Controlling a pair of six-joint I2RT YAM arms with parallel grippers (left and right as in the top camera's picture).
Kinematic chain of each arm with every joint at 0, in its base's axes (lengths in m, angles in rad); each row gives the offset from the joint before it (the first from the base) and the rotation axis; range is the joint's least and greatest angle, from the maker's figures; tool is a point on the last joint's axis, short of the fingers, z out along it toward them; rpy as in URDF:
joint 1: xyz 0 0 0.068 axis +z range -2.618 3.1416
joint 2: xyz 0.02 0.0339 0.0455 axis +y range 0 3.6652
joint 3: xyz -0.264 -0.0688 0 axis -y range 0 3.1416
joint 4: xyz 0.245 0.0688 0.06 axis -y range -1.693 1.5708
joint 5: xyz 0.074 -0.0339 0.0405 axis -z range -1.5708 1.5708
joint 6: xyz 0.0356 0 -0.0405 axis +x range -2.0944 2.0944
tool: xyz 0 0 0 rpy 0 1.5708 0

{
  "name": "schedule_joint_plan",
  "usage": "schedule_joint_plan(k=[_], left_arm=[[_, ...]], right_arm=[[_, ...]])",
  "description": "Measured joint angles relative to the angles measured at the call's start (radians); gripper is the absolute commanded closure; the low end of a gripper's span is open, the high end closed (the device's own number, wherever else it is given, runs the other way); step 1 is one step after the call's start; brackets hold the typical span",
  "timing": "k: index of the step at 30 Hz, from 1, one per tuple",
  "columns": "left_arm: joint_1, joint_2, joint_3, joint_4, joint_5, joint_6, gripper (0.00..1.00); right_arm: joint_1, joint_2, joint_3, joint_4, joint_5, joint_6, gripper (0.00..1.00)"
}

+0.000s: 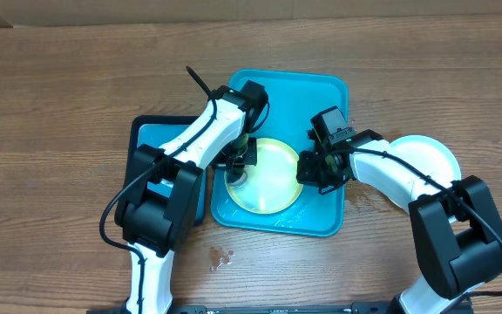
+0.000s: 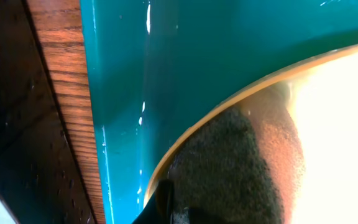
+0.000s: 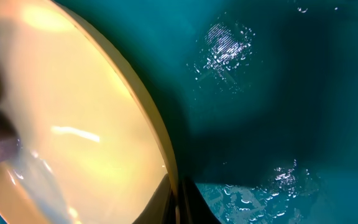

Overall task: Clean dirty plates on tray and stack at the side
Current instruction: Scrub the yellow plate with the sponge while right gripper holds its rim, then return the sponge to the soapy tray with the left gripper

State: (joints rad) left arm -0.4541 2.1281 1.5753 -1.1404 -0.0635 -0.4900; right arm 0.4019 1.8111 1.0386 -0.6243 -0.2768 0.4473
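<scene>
left gripper [image 1: 238, 162] is mostly hidden under its own wrist in the overhead view, and its fingers are cut off at the bottom of the left wrist view. a dark, rough, grainy scrub pad [image 2: 229, 168] fills that spot and lies flat on the plate, so the gripper reads as clamped on the pad. right gripper [image 1: 315, 167] is also poorly seen: only two dark fingertips show in its wrist view. the plate rim runs straight into it, so it looks closed on the rim. the yellow-green plate [image 1: 273, 179] is round glossy plastic with a pale centre. it lies inside the tray [image 1: 321, 87], toward the tray's 6 o'clock, with the left gripper at the plate's 9 o'clock and the right at its 3 o'clock. the tray is bright turquoise, smooth, with rounded corners and a raised rim, and droplets [image 3: 229, 46] sit on its floor. a second pale plate [image 1: 430, 157] sits on the wood-grain table [image 1: 59, 87] at the tray's 3 o'clock, partly covered by the right arm; its colour is hard to call. a small blue tray [image 1: 151, 135] with a dark rim lies at 9 o'clock, half hidden by the left arm. wet spots [image 1: 220, 255] mark the table near 6 o'clock.
</scene>
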Motion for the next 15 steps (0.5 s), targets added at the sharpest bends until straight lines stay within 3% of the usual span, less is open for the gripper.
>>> schedule_joint_plan(k=[4, 9, 15], left_arm=[[0.005, -0.077, -0.008, 0.007, 0.015, 0.000, 0.96], [0.051, -0.315, -0.011, -0.034, 0.020, 0.006, 0.96], [0.141, -0.499, -0.008, -0.168, -0.103, 0.023, 0.96]], right_arm=[[-0.003, 0.000, 0.000, -0.010, 0.018, 0.000, 0.96], [-0.007, 0.000, 0.000, -0.014, 0.023, 0.000, 0.96], [-0.008, 0.000, 0.000, -0.014, 0.025, 0.000, 0.96]])
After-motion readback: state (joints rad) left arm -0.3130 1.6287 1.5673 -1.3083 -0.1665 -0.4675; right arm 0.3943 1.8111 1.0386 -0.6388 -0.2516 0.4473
